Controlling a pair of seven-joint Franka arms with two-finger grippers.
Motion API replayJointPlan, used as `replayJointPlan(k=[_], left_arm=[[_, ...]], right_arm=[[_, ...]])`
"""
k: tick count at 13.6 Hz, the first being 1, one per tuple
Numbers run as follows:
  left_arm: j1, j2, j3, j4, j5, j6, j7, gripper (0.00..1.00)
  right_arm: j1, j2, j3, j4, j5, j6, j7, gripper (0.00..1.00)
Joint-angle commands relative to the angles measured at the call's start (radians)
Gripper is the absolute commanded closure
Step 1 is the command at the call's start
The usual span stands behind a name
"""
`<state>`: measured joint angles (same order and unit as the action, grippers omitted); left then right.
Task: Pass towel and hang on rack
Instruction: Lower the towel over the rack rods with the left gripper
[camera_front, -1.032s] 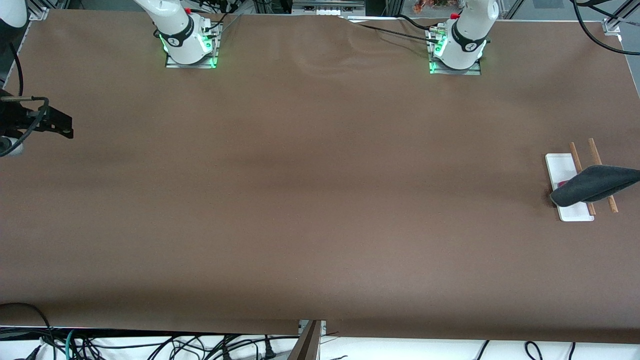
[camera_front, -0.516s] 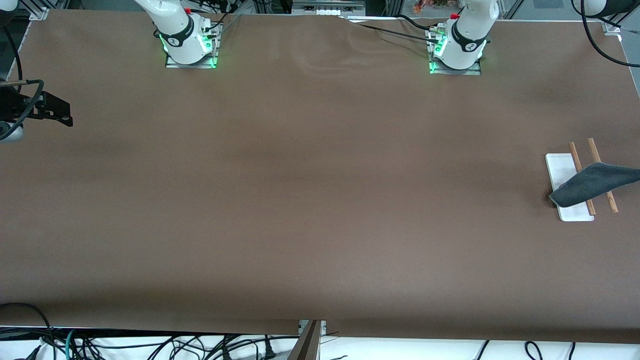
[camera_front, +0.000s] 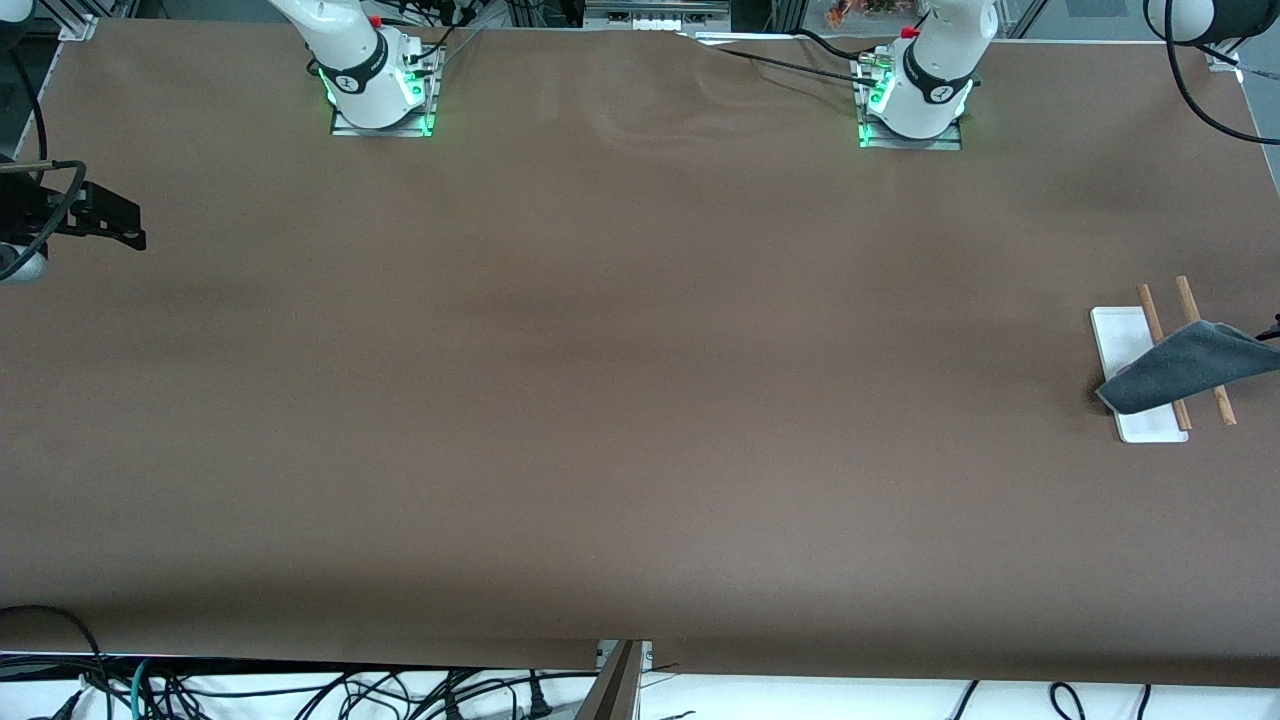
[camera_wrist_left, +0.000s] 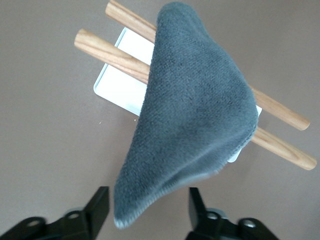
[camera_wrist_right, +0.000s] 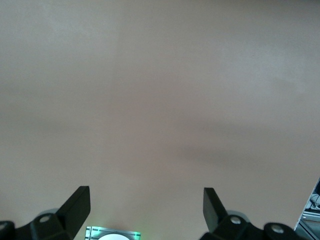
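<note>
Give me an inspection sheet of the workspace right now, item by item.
Surface: brown table, slight ripples near the arms' bases.
Towel: grey face showing, draped over both rods of the rack at the left arm's end of the table; one corner hangs between the left gripper's fingers.
Clutter: nothing seen.
Left gripper: open, above the rack, fingers apart on either side of the towel's corner, not clamping it.
Right gripper: open, waiting over bare table at the right arm's end.
Cables: bundles off the table's near edge; leads by the bases.
Surroundings: metal framing along the edges.

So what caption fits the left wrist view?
Dark grey towel draped over wooden-rod rack, open left hand above.
</note>
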<state>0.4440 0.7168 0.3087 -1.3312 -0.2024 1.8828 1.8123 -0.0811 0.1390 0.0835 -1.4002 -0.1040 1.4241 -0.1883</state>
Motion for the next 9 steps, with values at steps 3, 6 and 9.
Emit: replayJointPlan(k=[3, 6, 9], left_arm=[[0.019, -0.016, -0.003, 0.056, -0.014, -0.014, 0.006, 0.0], [0.016, -0.085, -0.005, 0.064, -0.009, -0.063, 0.001, 0.0], [-0.023, -0.151, -0.014, 0.067, 0.001, -0.16, -0.039, 0.0]], right_arm=[[-0.016, -0.006, 0.012, -0.01, 0.015, 0.007, 0.004, 0.0], [-0.012, -0.002, 0.013, -0.01, 0.015, 0.007, 0.004, 0.0], [-0.012, -0.002, 0.012, -0.01, 0.017, 0.007, 0.004, 0.0]])
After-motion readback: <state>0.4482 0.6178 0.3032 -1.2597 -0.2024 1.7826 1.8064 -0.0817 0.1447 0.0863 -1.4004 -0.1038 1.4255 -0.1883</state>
